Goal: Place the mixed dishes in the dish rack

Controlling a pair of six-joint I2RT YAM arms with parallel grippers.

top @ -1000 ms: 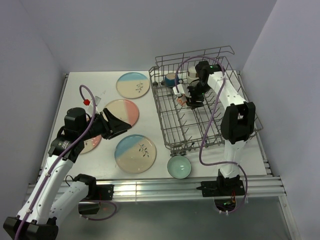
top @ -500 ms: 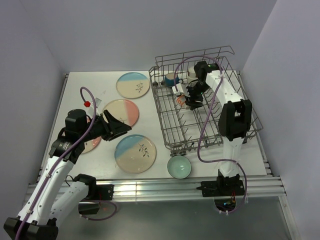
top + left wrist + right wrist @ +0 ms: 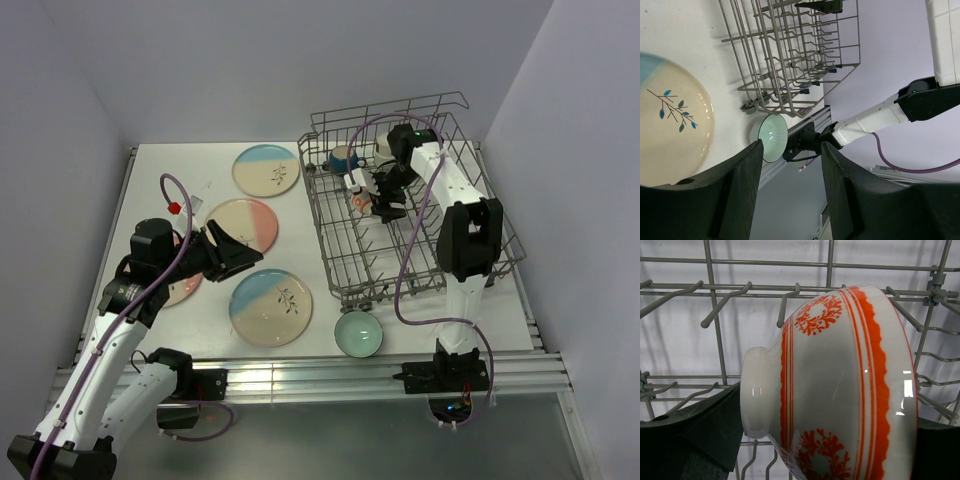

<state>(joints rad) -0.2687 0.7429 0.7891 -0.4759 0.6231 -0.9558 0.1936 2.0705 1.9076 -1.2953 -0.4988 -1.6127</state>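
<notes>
The grey wire dish rack [image 3: 480, 225] stands at the right. My right gripper [image 3: 376, 192] is inside it, opening around the small orange-red patterned bowl [image 3: 362, 202], which lies on its side above the tines in the right wrist view [image 3: 840, 380]. A dark-blue mug [image 3: 343, 158] sits in the rack's far left corner. Four plates lie on the table: blue-and-cream [image 3: 266, 170], pink-and-cream [image 3: 245, 222], blue-and-cream [image 3: 270, 306], and a pink one partly hidden under my left arm. The pale teal bowl [image 3: 359, 333] sits at the front. My left gripper [image 3: 240, 255] is open and empty above the table.
The left wrist view shows the near blue-and-cream plate [image 3: 670, 130], the teal bowl [image 3: 768, 145] and the rack's front corner [image 3: 790, 75]. A metal rail [image 3: 300, 375] runs along the table's near edge. White walls close in the back and sides.
My right gripper has stayed almost still at the bowl. My left gripper has held still.
</notes>
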